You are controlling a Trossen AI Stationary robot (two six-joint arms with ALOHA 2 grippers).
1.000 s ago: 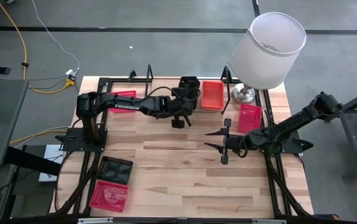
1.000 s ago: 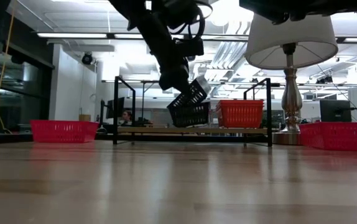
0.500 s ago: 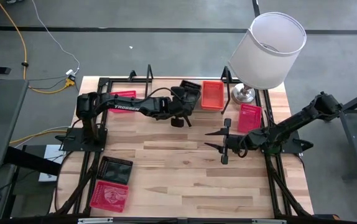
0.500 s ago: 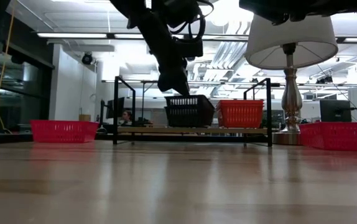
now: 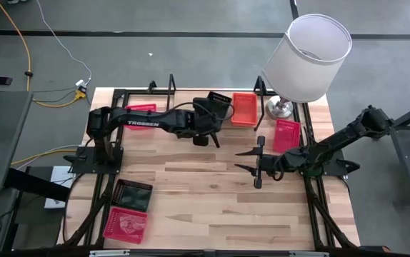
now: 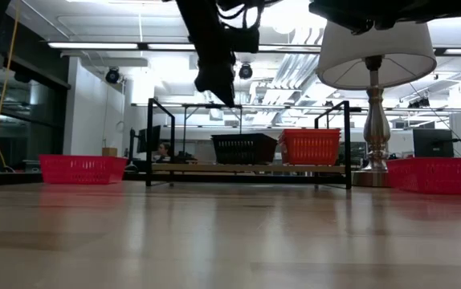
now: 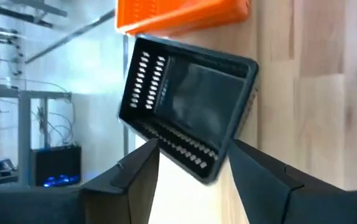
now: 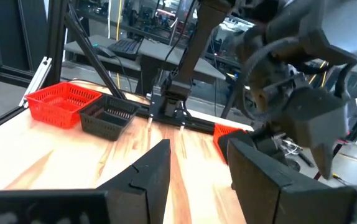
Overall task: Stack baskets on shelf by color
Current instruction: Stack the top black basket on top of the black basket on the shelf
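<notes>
Left gripper [image 7: 191, 165] just released black basket [image 6: 244, 148]; jaws now spread, lifted above it. Basket rests on shelf [image 6: 250, 168], left of orange basket [image 6: 311, 146]. Right gripper [image 5: 255, 163] waits mid-table, jaws apart, empty.

Wood table [image 5: 212, 193], shelf [image 6: 246, 168] w/ black basket [image 6: 244, 148], orange basket [image 6: 312, 146], lamp [image 5: 282, 107]

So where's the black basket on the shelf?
In the low view the black basket sits on the shelf, near its middle, right beside the orange basket and below the left end effector.
</notes>
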